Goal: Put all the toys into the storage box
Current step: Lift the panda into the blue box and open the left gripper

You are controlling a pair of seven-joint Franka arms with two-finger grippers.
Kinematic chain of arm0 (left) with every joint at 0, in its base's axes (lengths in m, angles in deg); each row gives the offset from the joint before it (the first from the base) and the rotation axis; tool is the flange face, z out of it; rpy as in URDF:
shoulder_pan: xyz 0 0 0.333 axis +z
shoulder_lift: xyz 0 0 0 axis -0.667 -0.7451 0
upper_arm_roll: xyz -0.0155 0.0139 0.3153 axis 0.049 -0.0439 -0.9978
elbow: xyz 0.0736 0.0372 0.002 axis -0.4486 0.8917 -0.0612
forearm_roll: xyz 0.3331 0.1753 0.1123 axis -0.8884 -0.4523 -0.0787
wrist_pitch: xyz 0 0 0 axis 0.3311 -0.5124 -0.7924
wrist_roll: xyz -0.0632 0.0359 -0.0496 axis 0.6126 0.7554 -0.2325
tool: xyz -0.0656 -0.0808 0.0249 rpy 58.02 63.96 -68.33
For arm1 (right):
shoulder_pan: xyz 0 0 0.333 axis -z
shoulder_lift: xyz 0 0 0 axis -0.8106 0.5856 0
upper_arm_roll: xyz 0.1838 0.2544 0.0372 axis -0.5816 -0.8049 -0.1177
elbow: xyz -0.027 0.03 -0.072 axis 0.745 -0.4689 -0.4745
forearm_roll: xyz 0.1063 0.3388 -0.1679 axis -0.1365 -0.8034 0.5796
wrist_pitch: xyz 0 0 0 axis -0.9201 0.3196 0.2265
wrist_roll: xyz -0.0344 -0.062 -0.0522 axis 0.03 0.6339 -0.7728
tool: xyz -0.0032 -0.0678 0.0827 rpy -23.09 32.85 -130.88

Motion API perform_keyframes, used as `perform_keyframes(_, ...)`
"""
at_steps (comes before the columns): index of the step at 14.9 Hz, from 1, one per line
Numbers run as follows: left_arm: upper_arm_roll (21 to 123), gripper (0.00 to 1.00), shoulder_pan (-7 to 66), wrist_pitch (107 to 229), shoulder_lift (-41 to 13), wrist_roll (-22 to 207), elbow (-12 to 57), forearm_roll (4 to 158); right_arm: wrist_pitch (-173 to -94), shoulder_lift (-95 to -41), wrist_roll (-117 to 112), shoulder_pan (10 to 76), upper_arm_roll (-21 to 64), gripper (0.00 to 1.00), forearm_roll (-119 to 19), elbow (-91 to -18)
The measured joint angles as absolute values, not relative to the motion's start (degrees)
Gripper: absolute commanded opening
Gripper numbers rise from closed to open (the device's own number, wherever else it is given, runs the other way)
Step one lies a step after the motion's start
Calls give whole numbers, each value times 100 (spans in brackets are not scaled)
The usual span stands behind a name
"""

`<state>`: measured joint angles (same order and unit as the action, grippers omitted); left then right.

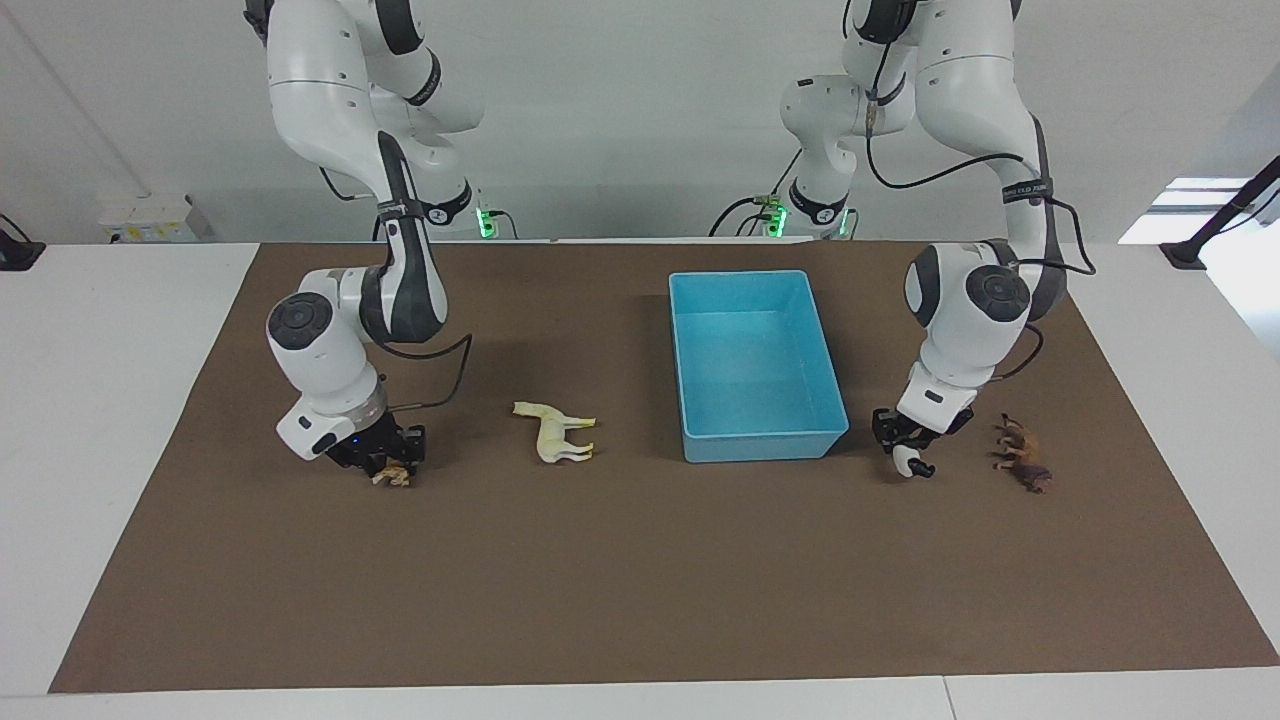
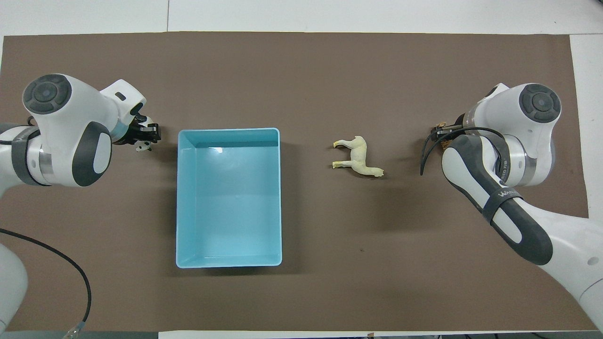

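Observation:
The light blue storage box (image 1: 757, 443) stands empty on the brown mat; it also shows in the overhead view (image 2: 229, 260). My left gripper (image 1: 905, 450) is shut on the black-and-white panda (image 1: 909, 464), low over the mat beside the box; the gripper (image 2: 143, 136) and panda (image 2: 142, 147) also show from overhead. The brown lion (image 1: 1022, 456) lies toward the left arm's end, hidden under the arm from overhead. My right gripper (image 1: 388, 458) is shut on the orange tiger (image 1: 392, 476) at the mat; the overhead view shows only a bit of the tiger (image 2: 440, 126). The cream-white horse (image 1: 556, 432) (image 2: 357, 157) lies between tiger and box.
A brown mat (image 1: 640, 580) covers the white table. The right arm's black cable (image 2: 426, 153) hangs by its wrist. The left arm's cable (image 2: 56, 256) loops over the mat near the robots.

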<state>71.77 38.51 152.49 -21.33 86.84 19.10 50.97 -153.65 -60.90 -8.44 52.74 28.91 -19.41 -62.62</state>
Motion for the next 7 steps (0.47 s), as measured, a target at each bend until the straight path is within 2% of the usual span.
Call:
perform_keyframes(3, 7286, 53, 3791, 13977, -1775, 9191, 1332, 5113, -15365, -6090, -844, 5271, 2885, 0, -1943, -6261)
perform_keyframes(6, 7407, 53, 3153, 13537, -1314, 10569, 1406, 5133, -15254, -6110, -849, 5153, 2882, 0, -1945, -6165)
perform_keyframes(7, 7423, 60, 2829, 13550, -1244, 11050, 1566, 5134, -15065, -6138, -854, 5112, 2881, 0, -1945, -6042)
